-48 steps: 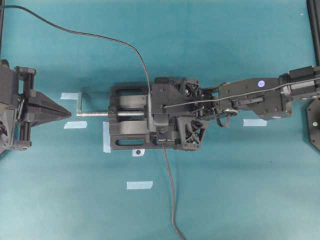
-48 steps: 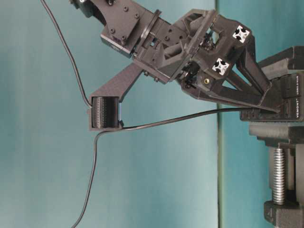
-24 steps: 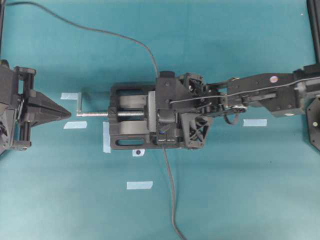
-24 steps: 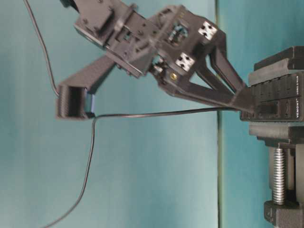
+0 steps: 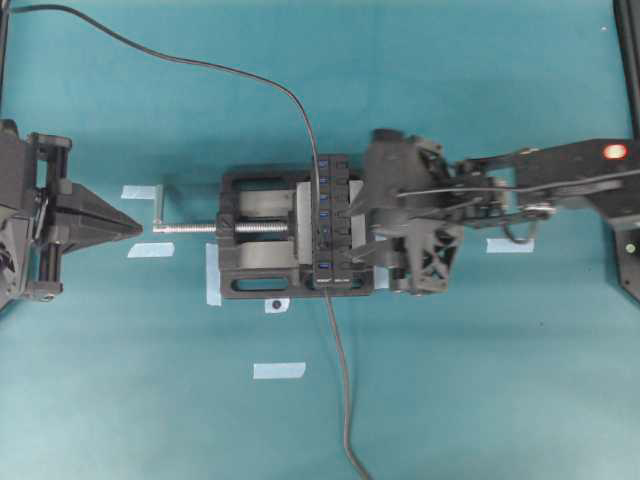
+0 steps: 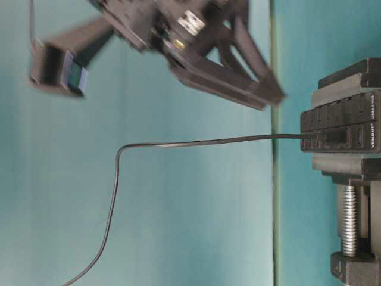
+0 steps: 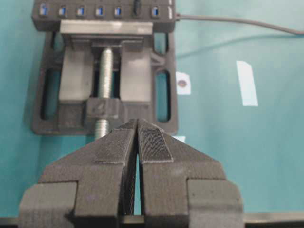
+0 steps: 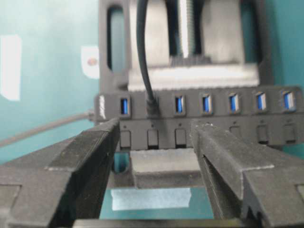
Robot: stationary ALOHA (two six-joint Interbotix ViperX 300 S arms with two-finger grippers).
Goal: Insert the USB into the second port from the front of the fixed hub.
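The fixed hub is a black bar with blue ports, clamped in a black vise. The USB sits plugged into the second port from the end where the hub's own cable leaves; it also shows in the left wrist view and the table-level view. Its thin cable curves off to the far left. My right gripper is open and empty, just right of the hub and raised off it. My left gripper is shut and empty, far left of the vise.
The vise's silver screw points toward my left gripper. The hub's own cable runs to the front edge. Several pale tape strips and a dot sticker lie on the teal table.
My right gripper has opened, let go of the USB and pulled back right and up from the hub. The plug stays in its port. The left arm has not moved.
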